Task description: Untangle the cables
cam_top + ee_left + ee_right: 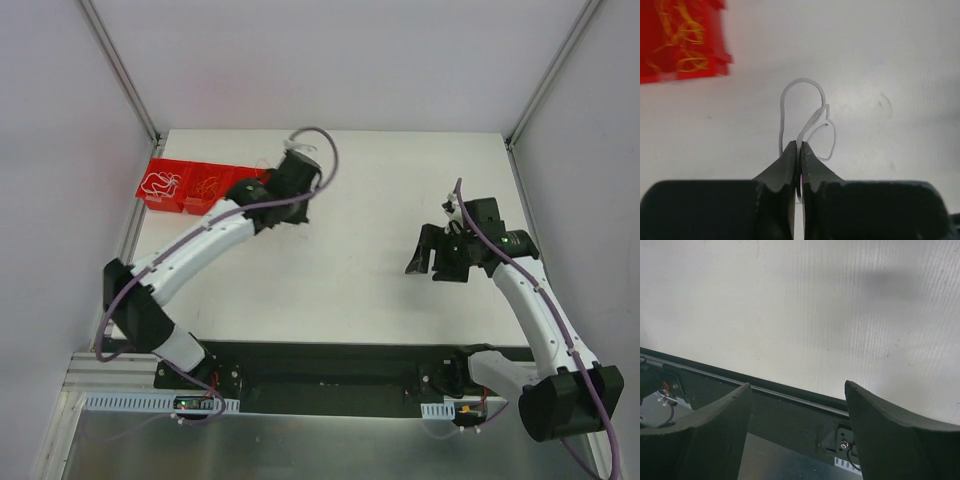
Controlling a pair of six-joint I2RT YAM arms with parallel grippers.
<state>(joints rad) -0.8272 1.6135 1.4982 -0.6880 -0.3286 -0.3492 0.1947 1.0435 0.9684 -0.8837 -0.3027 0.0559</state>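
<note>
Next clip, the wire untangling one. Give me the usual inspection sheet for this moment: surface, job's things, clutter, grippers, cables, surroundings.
Surface: white table, faint scuffs in the left wrist view.
Job's things: white wire loops out ahead of the left fingers; second white wire and yellow wires lie in separate compartments of the red bin.
Clutter: nothing seen.
Grippers: left gripper shut on the white wire, near the bin; right gripper open, empty, over the table's right part.
Cables: purple arm cables run along both arms, apart from the wires.
Surroundings: white walls, metal posts, metal shelf below the arm bases.
</note>
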